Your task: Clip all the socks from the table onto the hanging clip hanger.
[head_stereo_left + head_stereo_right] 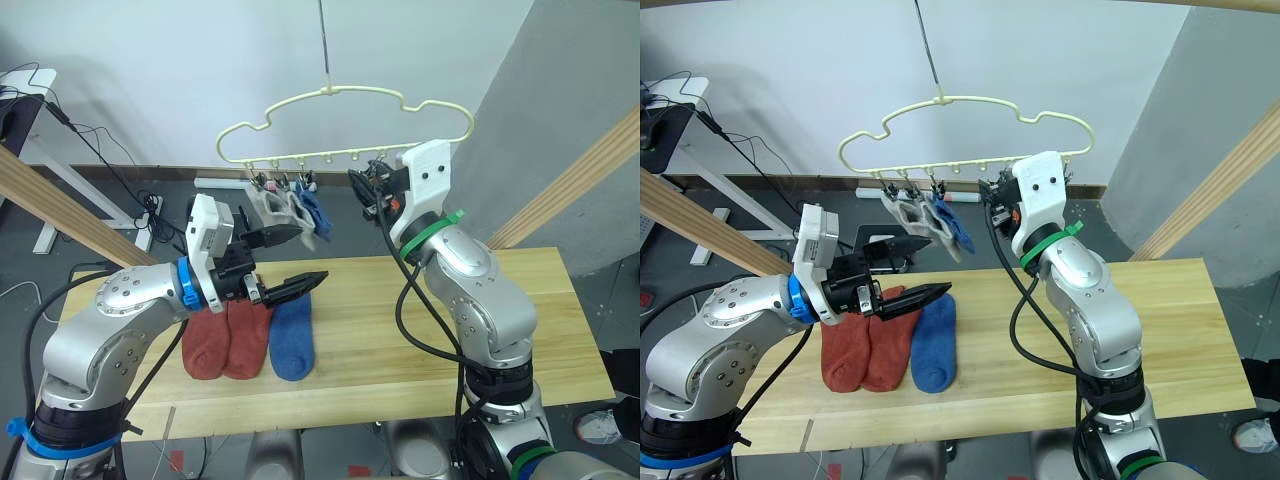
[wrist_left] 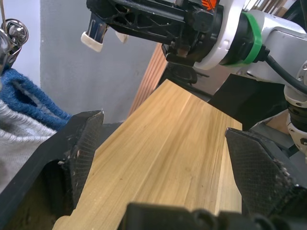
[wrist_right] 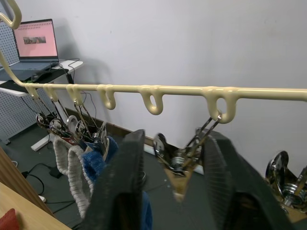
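The cream clip hanger [image 1: 350, 95] hangs above the table's [image 1: 540, 300] far edge. Two light grey socks [image 1: 275, 208] and a blue sock [image 1: 318, 215] are clipped at the hanger's left end. On the table lie two rust-red socks [image 1: 205, 342] [image 1: 248, 338] and a blue sock [image 1: 292, 338], side by side. My left gripper [image 1: 288, 262] is open and empty, hovering well above these socks and beside the hanging ones. My right gripper [image 3: 175, 139] is raised to the hanger's lower bar, its fingers [image 3: 122, 182] pressed on a metal clip [image 3: 180, 155].
Slanting wooden poles stand at the left [image 1: 60, 205] and the right [image 1: 580, 180] of the table. More clips [image 3: 283, 175] hang along the bar to the right. Behind are a desk with a laptop [image 3: 36, 40] and floor cables [image 1: 130, 200].
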Action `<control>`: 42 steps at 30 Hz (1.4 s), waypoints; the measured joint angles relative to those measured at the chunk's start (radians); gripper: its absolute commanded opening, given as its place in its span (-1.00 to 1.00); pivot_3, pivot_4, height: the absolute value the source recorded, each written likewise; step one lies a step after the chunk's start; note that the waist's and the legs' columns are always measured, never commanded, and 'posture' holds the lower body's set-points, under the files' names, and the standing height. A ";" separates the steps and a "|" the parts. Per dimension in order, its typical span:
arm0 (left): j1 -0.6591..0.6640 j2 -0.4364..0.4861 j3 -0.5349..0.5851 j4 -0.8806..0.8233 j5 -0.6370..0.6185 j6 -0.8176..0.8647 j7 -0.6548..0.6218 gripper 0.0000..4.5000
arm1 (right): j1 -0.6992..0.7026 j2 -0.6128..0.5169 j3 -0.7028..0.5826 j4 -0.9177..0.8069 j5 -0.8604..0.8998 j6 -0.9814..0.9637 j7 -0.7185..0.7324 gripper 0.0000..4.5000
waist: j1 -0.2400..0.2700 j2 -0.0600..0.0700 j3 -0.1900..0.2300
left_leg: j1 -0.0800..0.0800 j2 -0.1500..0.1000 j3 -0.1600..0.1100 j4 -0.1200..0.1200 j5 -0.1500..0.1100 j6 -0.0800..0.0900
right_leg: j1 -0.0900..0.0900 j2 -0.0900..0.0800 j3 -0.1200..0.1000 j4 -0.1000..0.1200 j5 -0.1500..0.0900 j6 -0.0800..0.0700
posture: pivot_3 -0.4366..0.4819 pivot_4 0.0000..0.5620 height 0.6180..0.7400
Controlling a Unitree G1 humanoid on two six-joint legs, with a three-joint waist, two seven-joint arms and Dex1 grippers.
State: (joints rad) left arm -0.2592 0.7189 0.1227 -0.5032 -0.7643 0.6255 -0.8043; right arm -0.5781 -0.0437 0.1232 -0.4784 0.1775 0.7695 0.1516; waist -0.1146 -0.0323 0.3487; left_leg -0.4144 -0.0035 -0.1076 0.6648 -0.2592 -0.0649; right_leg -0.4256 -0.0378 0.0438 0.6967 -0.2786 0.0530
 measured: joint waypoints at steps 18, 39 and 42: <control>0.240 -0.184 -0.161 0.047 0.275 -0.024 0.275 1.00 | 0.003 -0.008 -0.002 0.003 -0.001 -0.002 -0.002 -0.99 | 0.000 0.000 -0.002 | 0.000 0.001 0.000 0.000 0.000 0.000 | 0.000 0.000 0.000 0.001 0.000 0.000 | -0.46 0.06 1.00; 0.377 -0.526 -0.233 0.204 0.527 -0.063 0.620 1.00 | 0.004 -0.027 0.016 0.003 0.001 0.007 0.003 -0.99 | -0.002 0.001 -0.003 | 0.001 -0.001 0.000 0.000 0.001 0.002 | 0.001 0.000 0.001 0.001 0.002 -0.001 | -0.53 0.09 1.00; 0.364 -0.526 -0.231 0.225 0.539 -0.060 0.622 0.83 | 0.005 -0.027 0.016 0.003 0.001 0.010 0.002 -1.00 | -0.003 0.003 -0.006 | 0.002 -0.001 0.001 0.000 0.002 0.003 | 0.001 0.000 0.001 0.001 0.003 -0.001 | -0.53 0.09 1.00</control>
State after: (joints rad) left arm 0.1053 0.1931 -0.1085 -0.2787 -0.2250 0.5657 -0.1818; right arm -0.5732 -0.0708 0.1391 -0.4751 0.1785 0.7800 0.1539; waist -0.1179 -0.0298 0.3425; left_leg -0.4128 -0.0043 -0.1071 0.6653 -0.2576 -0.0621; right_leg -0.4244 -0.0375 0.0445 0.6976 -0.2759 0.0525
